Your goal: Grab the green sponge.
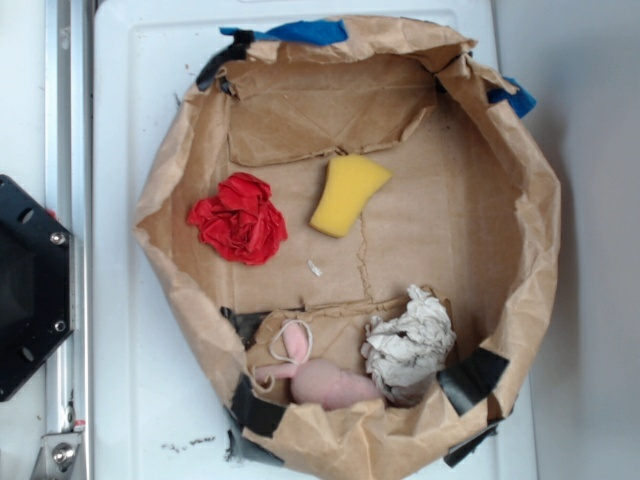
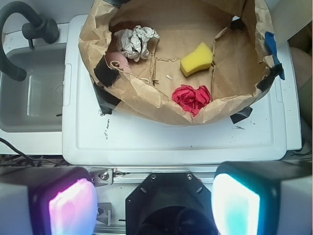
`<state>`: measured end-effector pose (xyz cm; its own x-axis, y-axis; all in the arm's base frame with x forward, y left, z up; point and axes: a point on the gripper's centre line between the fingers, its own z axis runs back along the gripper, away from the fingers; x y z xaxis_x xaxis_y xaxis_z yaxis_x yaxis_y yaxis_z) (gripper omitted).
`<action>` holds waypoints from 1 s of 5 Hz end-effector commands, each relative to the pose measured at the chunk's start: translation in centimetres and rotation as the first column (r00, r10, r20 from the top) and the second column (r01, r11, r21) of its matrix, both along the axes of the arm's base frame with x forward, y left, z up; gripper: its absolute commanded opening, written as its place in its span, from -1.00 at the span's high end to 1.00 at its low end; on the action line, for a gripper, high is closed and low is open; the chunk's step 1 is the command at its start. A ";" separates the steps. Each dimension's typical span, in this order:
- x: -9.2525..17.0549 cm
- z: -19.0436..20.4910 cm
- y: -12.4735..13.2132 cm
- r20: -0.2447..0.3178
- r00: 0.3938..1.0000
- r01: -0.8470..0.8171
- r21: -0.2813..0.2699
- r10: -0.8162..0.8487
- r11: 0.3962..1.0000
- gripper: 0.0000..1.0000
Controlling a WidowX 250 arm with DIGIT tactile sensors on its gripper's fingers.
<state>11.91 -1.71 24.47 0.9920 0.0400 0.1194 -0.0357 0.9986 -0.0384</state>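
From overhead, my black base [image 1: 30, 290] sat at the far left, beside a metal rail [image 1: 68, 200], well clear of everything. Next came the white worktop [image 1: 130, 380], and on it the big brown paper bag [image 1: 530, 250], rolled down into a wide open nest, patched with black tape [image 1: 470, 378] and a bit of blue tape [image 1: 300, 32]. Inside, leftmost, the crumpled red paper wad [image 1: 238, 218] lay on the bag floor. Just right of it, apart, not touching, there was the green sponge [image 1: 347, 193], yellow in fact, lying flat near the middle of the bag floor, out in the open with nothing on it. Lower down, a pink soft toy [image 1: 322, 378] lay tucked against the near wall, and right beside it, touching, the white-grey paper ball [image 1: 410, 343].

From my wrist camera: a sink [image 2: 29, 93] with a dark faucet [image 2: 24, 29] at the left, then the bag on the worktop. My tool [image 2: 154, 203] hung low in the frame, its two fingers [image 2: 68, 203] spread wide, one glowing pink at left and one cyan at right, holding nothing. The sponge [image 2: 197, 59] sat well ahead of it, across the bag's crumpled rim, with the red wad [image 2: 192, 98] between the sponge and me. The paper ball [image 2: 136, 41] lay off to the left there, the pink toy [image 2: 117, 59] peeking out below it.
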 end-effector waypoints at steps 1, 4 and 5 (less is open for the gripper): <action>0.0 0.0 0.0 0.000 1.000 0.000 0.000 0.000 1.000 -1.00; 11.2 -4.3 -0.8 0.095 0.978 -0.187 0.023 0.184 0.982 -1.00; 12.7 -6.9 0.7 0.096 0.974 -0.204 -0.019 0.205 0.979 -1.00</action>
<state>24.32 -1.37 16.76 0.9543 0.2331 0.1869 -0.2276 0.9724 -0.0507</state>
